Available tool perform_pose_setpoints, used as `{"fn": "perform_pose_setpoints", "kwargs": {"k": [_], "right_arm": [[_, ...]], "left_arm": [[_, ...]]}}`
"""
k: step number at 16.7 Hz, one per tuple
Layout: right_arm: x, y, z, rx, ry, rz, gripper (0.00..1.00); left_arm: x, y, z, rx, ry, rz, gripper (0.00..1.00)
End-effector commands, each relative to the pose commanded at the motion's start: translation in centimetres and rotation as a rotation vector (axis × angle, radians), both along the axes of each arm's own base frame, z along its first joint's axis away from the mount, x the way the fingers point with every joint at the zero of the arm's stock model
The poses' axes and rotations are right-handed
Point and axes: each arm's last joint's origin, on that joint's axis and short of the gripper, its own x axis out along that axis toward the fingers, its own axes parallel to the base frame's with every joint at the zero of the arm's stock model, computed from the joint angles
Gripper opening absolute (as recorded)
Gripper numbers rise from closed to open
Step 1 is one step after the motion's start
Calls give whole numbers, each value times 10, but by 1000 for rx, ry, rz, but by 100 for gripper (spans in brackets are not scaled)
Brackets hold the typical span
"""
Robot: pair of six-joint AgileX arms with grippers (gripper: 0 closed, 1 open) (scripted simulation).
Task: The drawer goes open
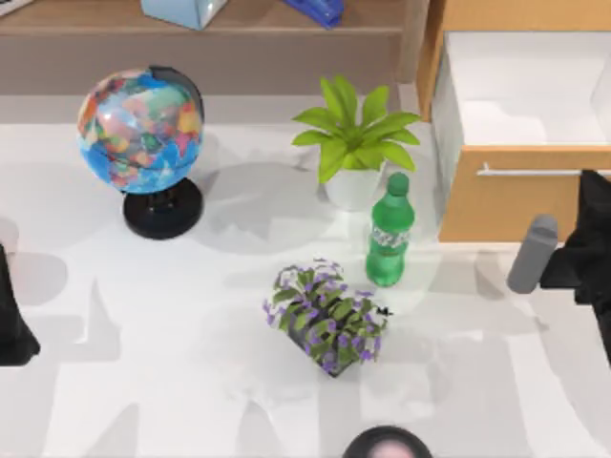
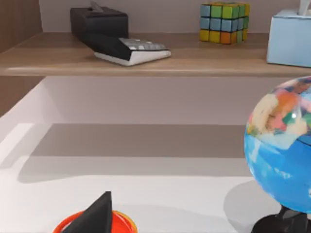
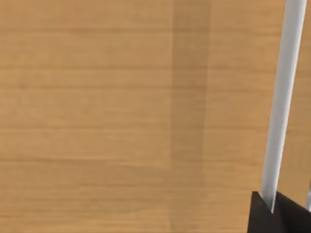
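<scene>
White tabletop, drawer [image 1: 520,143] sitting at far right, already pulled out with white inside showing.
Judging rigid and smooth-sliding; taking hold best at thin silver bar handle [image 1: 535,172]. Right gripper [image 3: 279,213] pressing against handle, clamp state unclear; left arm [image 1: 11,315] idling at left edge.
</scene>
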Motion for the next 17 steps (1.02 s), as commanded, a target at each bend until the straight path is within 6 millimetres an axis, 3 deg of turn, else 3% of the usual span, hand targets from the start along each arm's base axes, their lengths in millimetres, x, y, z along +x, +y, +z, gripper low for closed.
{"fn": "perform_pose_setpoints", "kwargs": {"k": [11,17], "right_arm": [[0,0,0,0,0,0,98],[0,0,0,0,0,0,100]], "left_arm": [[0,0,0,0,0,0,100],[0,0,0,0,0,0,100]]}}
